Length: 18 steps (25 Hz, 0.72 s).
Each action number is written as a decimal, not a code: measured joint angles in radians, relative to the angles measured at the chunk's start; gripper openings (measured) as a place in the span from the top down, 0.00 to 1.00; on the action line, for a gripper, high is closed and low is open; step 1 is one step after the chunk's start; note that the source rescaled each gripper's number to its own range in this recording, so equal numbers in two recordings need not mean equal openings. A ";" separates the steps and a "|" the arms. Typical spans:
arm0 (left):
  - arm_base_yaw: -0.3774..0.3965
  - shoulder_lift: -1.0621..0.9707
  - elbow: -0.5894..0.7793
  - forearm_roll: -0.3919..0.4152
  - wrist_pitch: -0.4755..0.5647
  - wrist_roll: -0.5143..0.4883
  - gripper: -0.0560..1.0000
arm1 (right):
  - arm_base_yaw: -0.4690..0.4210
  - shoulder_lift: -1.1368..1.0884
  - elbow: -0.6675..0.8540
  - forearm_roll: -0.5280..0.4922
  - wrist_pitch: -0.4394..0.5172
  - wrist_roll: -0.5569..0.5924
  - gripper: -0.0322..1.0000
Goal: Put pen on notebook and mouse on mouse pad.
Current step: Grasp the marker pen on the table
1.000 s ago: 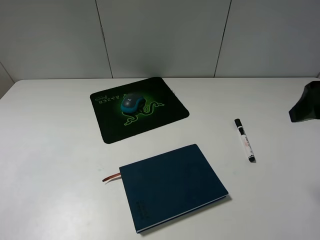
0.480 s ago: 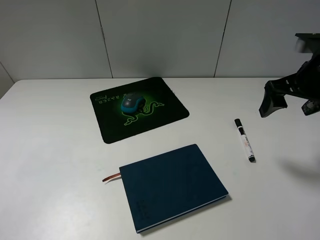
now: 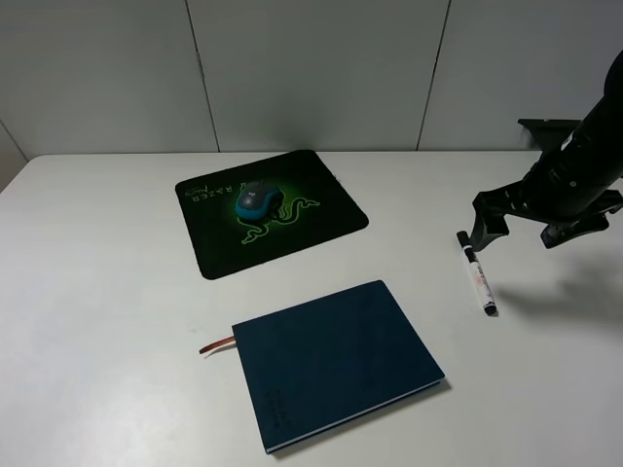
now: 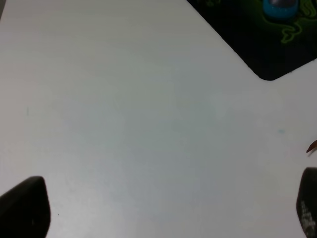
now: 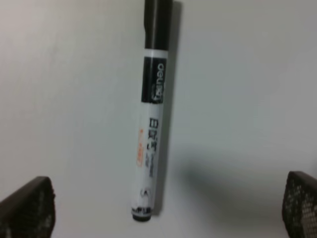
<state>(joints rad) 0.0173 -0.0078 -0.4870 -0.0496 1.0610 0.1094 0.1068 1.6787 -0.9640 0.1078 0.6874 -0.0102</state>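
The grey and teal mouse [image 3: 255,199] sits on the black mouse pad [image 3: 331,199] with the green logo, at the back of the table. The navy notebook [image 3: 336,360] lies closed near the front, its brown ribbon sticking out on the left. To its right, the white pen [image 3: 477,274] with a black cap lies flat on the table. My right gripper [image 3: 526,229] hovers open just above and behind the pen; its wrist view shows the pen [image 5: 153,114] between the spread fingertips [image 5: 27,208]. My left gripper [image 4: 166,213] is open over bare table, with the mouse [image 4: 280,7] far ahead.
The white table [image 3: 97,292] ends at a grey panelled wall behind. In the left wrist view the corner of the mouse pad [image 4: 247,44] and the tip of the notebook's ribbon [image 4: 312,146] show. The left arm is outside the exterior view.
My right arm has come in from the right edge and moved left and down to hover over the pen. Pen, notebook and mouse have not moved.
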 joint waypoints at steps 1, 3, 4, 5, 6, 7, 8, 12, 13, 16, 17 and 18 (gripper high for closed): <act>0.000 0.000 0.000 0.000 0.000 0.000 0.00 | 0.000 0.011 0.000 0.002 -0.008 -0.001 0.00; 0.000 0.000 0.000 0.000 0.000 0.000 0.00 | 0.000 0.038 0.000 0.004 -0.028 -0.001 0.00; 0.000 0.000 0.000 0.000 0.000 0.000 0.00 | 0.000 0.048 0.000 0.004 -0.036 -0.001 0.00; 0.000 0.000 0.000 0.000 0.000 0.000 0.00 | 0.000 0.059 -0.001 0.005 -0.043 -0.001 0.00; 0.000 0.000 0.000 0.000 0.000 0.000 0.00 | 0.000 0.071 -0.004 0.006 -0.047 -0.001 0.00; 0.000 0.000 0.000 0.000 0.000 0.000 0.00 | 0.000 0.085 -0.011 0.006 -0.049 -0.001 0.00; 0.000 0.000 0.000 0.000 0.000 0.000 0.00 | 0.000 0.096 -0.018 0.006 -0.050 -0.001 0.00; 0.000 0.000 0.000 0.000 0.000 0.000 0.00 | 0.022 0.139 -0.038 -0.007 -0.058 0.010 0.00; 0.000 0.000 0.000 0.000 0.000 0.000 0.00 | 0.031 0.148 -0.038 -0.012 -0.062 0.022 0.00; 0.000 0.000 0.000 0.000 0.000 0.000 0.00 | 0.043 0.179 -0.045 -0.024 -0.072 0.038 0.00; 0.000 0.000 0.000 0.000 0.000 0.000 0.00 | 0.045 0.191 -0.050 -0.024 -0.073 0.040 0.00; 0.000 0.000 0.000 0.000 0.000 0.000 0.00 | 0.046 0.202 -0.055 -0.025 -0.073 0.040 0.00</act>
<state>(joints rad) 0.0173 -0.0078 -0.4870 -0.0496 1.0610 0.1094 0.1531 1.8809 -1.0192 0.0830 0.6148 0.0297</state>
